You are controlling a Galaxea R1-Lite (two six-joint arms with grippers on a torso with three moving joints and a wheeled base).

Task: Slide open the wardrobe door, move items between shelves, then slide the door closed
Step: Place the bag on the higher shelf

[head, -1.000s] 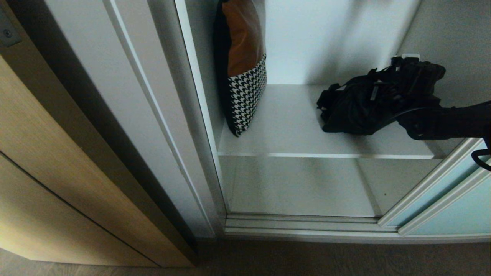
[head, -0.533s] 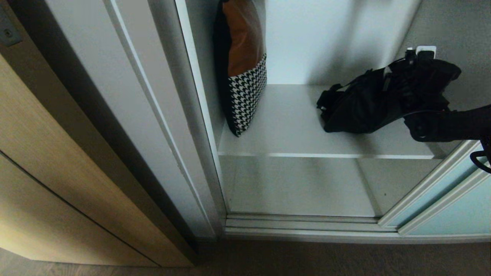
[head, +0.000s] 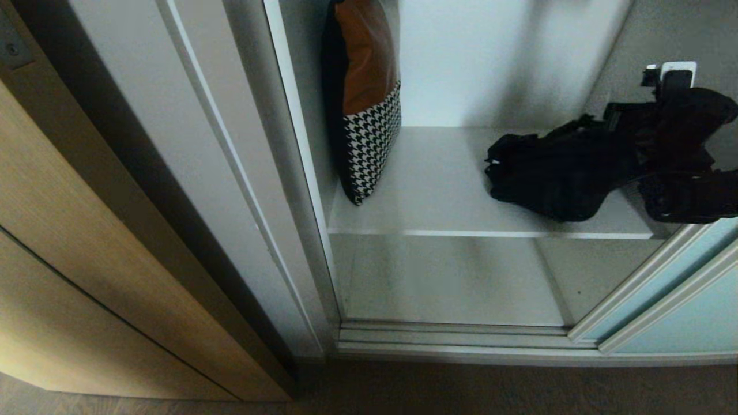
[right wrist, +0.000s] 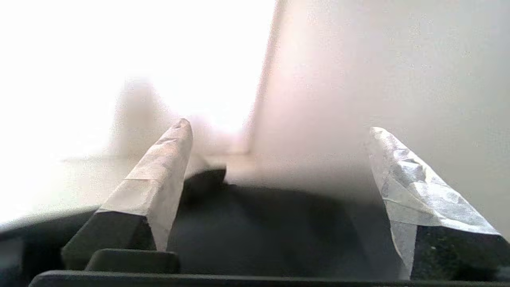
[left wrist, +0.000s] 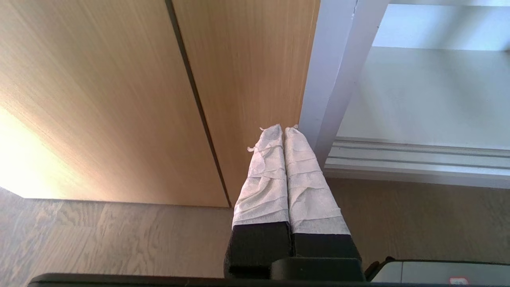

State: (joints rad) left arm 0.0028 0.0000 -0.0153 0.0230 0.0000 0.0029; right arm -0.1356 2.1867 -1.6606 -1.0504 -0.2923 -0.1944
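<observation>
The black fabric bag lies slumped (soft and lumpy) on the right of the upper grey-white shelf. The aqua glass sliding door stands drawn aside at near right.

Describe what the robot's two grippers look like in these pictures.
Both have black bases and two tapered fingers wrapped in wrinkled white tape. The left gripper shows frayed tape at its tips. The right gripper has the same build; in the head view its arm is black and bulky, with a small white block on top.

The grey-white shelf carries two things. A houndstooth cushion stands at its left. A black bag lies at its right.
</observation>
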